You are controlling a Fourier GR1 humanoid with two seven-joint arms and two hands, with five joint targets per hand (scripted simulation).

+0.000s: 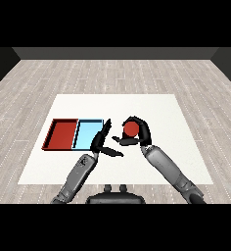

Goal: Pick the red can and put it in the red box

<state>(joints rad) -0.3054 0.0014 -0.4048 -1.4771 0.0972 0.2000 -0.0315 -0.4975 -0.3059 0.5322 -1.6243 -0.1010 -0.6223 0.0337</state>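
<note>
The red can is held in my right hand, whose fingers and thumb curl round it, near the middle of the white table. The can is to the right of both trays. The red tray lies at the left, with the light blue tray right beside it. My left hand is open with straight fingers, just off the blue tray's right edge, a little left of the can.
Both trays hold nothing. The table's white surface stretches behind and to the right of my hands. Grey wooden floor surrounds the table.
</note>
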